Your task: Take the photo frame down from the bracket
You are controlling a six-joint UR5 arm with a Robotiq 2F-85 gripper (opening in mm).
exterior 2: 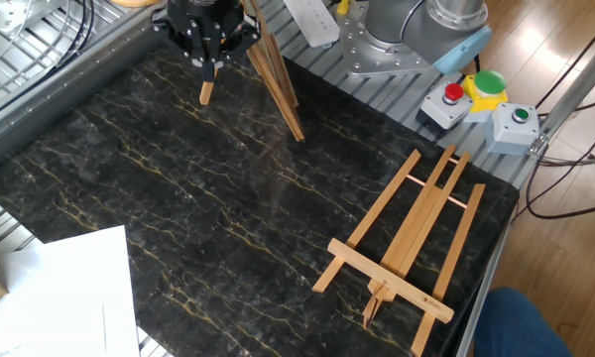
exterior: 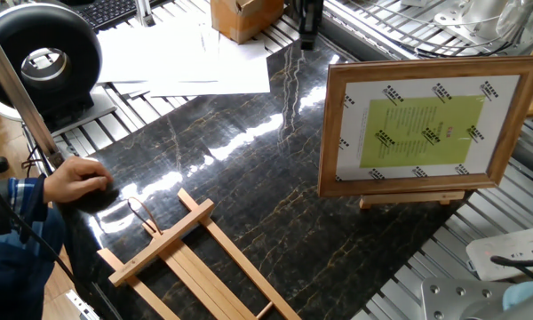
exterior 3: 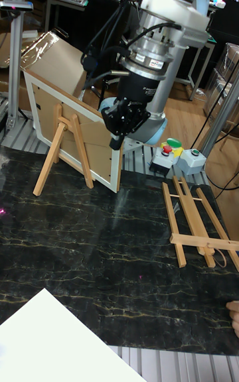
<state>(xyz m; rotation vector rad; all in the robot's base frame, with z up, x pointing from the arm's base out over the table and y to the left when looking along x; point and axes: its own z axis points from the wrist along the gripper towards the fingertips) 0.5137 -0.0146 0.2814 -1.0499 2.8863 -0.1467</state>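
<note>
Tall fixed view, item list. Photo frame (exterior 3: 66, 107): seen from its cardboard back, leaning tilted on the bracket (exterior 3: 63, 150), a small light-wood A-shaped easel standing on the dark marble table (exterior 3: 99, 249). Gripper (exterior 3: 119, 131): black, hanging from the grey UR5 arm (exterior 3: 159, 30) just beside the frame's right edge, at about mid-height; whether it touches the frame cannot be told, and the spread of its fingers cannot be told from any view. A white band on the arm carries small print, too fine to read.

One fixed view. Photo frame (exterior: 426, 124): front face, light-wood border, white mat with repeating small black marks, yellow-green printed sheet in the centre with red and dark text too small to read. Bracket (exterior: 413, 199): only the bottom ledge shows under the frame. Gripper (exterior: 309, 22): dark shape near the frame's upper left corner. Slatted easel (exterior: 191, 262): longer, lying flat at the near table edge, wire loop at one end. Person's hand (exterior: 75, 178): resting at the table's left edge, blue sleeve. White paper sheets (exterior: 182, 58) and a cardboard box (exterior: 242, 16): far side.

Other fixed view. Gripper (exterior 2: 206, 28): over the bracket legs (exterior 2: 273, 74). Button boxes (exterior 2: 481, 99): red and green caps, one on a yellow box, no legible labels. Slatted easel (exterior 2: 412, 238): flat, well apart from the bracket.
</note>
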